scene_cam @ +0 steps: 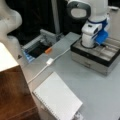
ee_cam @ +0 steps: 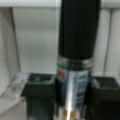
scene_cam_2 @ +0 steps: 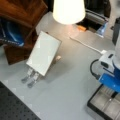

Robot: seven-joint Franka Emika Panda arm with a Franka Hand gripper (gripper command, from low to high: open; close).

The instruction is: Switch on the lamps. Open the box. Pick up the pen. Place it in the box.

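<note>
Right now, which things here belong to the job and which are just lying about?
Job: lit cream-white lamp; open silver-grey box; slim black pen, clamped in the tool over the tray.
Lying about: white spiral notebook; white cable; brown wooden block.

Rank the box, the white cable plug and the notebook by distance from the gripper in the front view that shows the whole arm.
Gripper, shut on the pen, hovers just above the open box.
1. Box, directly under it, at the view's right.
2. White cable plug, mid-table.
3. Notebook, toward the view's bottom.
</note>
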